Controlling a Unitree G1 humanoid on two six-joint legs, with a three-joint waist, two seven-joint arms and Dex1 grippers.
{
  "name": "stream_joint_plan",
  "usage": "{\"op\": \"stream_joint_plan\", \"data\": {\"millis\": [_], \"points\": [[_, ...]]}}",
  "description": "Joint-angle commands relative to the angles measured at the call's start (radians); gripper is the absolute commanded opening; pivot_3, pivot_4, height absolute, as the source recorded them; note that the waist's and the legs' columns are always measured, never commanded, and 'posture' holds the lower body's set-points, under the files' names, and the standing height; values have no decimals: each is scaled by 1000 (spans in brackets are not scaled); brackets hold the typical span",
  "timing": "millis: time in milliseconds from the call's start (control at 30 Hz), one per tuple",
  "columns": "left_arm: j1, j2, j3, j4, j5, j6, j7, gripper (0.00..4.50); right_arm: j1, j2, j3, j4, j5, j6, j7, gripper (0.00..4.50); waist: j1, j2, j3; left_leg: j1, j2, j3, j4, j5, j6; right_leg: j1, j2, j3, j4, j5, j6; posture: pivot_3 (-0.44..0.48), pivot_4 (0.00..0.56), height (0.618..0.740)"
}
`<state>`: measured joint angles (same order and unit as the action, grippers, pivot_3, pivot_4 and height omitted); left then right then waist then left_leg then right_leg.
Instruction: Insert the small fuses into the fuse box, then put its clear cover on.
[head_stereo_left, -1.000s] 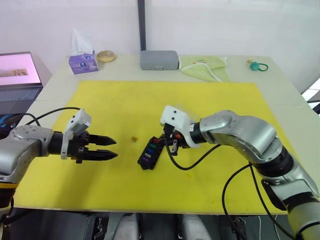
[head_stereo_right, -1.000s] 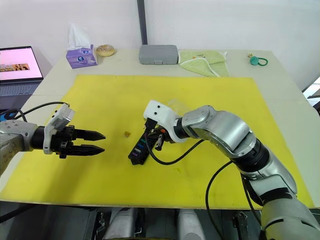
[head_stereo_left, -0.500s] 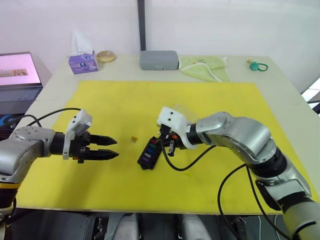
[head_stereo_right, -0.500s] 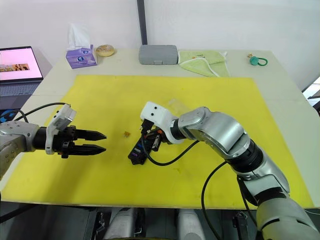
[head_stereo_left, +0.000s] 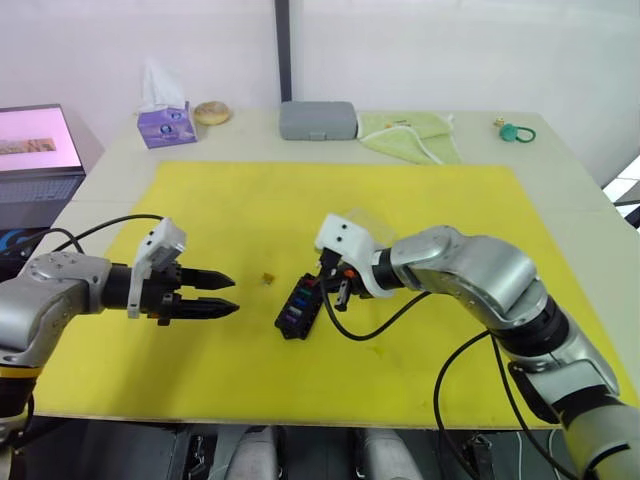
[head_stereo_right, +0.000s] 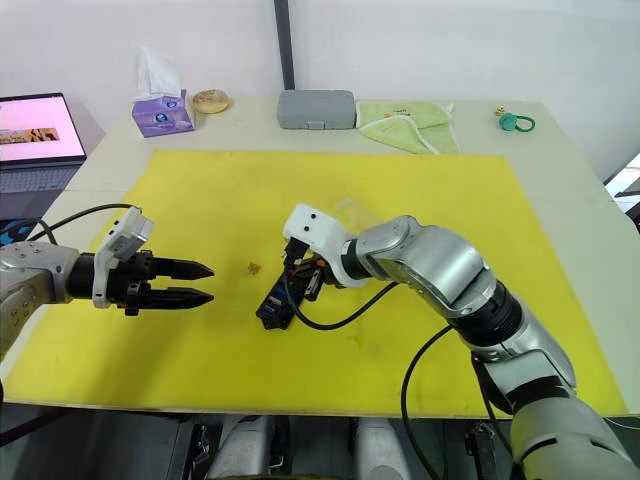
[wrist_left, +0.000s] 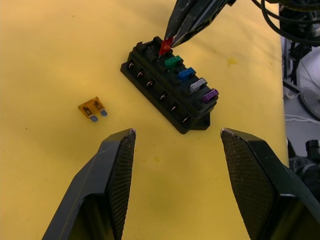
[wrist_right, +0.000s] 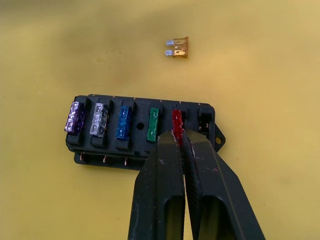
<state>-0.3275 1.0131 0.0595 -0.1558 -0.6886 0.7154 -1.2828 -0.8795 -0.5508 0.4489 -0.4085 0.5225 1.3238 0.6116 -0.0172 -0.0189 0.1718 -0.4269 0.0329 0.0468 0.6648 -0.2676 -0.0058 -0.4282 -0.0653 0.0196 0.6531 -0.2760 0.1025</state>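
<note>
The right gripper (wrist_right: 179, 136), its two black fingers pinched together on a tiny flat red plastic fuse (wrist_right: 176, 123), holds that fuse at the fifth slot of the small black rectangular fuse box (wrist_right: 142, 131), which sits near the middle of the yellow mat (head_stereo_left: 420, 215) with purple, grey, blue and green fuses already seated in a row and one end slot empty. A small orange fuse (wrist_left: 93, 109) lies loose on the mat just to the box's left, between it and the left gripper (wrist_left: 176, 179), which hovers near the mat's left side with fingers spread wide and nothing between them. A faint clear plastic cover (head_stereo_right: 352, 212) glints just beyond the right wrist. A tilted fuse could miss its slot and jam, or pressure could push the light box across the mat. The mat covers a pale table (head_stereo_left: 560, 150) carrying, along its far edge, a purple tissue box (head_stereo_left: 166, 125), a rounded grey case (head_stereo_left: 318, 120) and a green cloth (head_stereo_left: 410, 135), with a laptop (head_stereo_left: 38, 150) at far left and a white wall behind.
</note>
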Motion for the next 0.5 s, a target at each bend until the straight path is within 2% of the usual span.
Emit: {"op": "stream_joint_plan", "data": {"millis": [33, 500], "points": [[-11, 1, 36, -21, -11, 0, 0, 2844, -1, 11, -6, -19, -8, 1, -5, 0, 0, 0, 0, 0, 0, 0, 0, 0, 0, 0, 0, 0, 0, 0, 0, 0, 150, 737], [-8, -6, 38, -29, -14, 6, 11, 2844, 9, 9, 21, -14, -26, -5, 0, 0, 0, 0, 0, 0, 0, 0, 0, 0, 0, 0, 0, 0, 1, 0, 0, 0, 150, 737]]}}
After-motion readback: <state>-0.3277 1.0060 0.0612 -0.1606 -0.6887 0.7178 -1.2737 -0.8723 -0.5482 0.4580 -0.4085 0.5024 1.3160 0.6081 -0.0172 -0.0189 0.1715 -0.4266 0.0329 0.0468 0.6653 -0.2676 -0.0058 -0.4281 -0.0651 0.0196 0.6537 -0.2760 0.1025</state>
